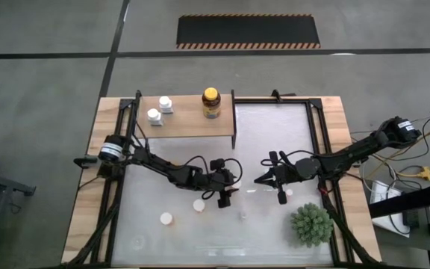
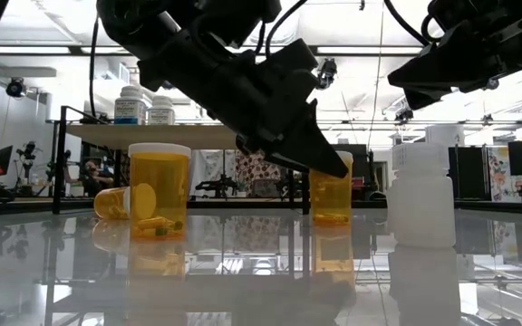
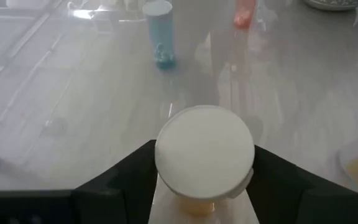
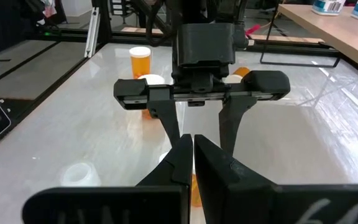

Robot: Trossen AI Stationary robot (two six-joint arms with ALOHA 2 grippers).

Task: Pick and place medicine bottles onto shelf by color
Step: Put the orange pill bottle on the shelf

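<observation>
White-capped orange pill bottle (image 3: pixel 204 163) low in frame centre, straddled by left gripper (image 1: pixel 228 191), jaws closed on either side, clamped. Right gripper (image 1: pixel 263 179) pressed together, empty. On light-wood shelf (image 1: pixel 189 123) upper left: two white bottles (image 1: pixel 160 110), amber yellow-capped jar (image 1: pixel 211 102). Several orange bottles (image 1: pixel 182 211) left on table

Robotics lab: concrete floor (image 1: pixel 43 82), hazard-striped mat (image 1: pixel 248 31), equipment racks (image 2: pixel 515 167)
</observation>
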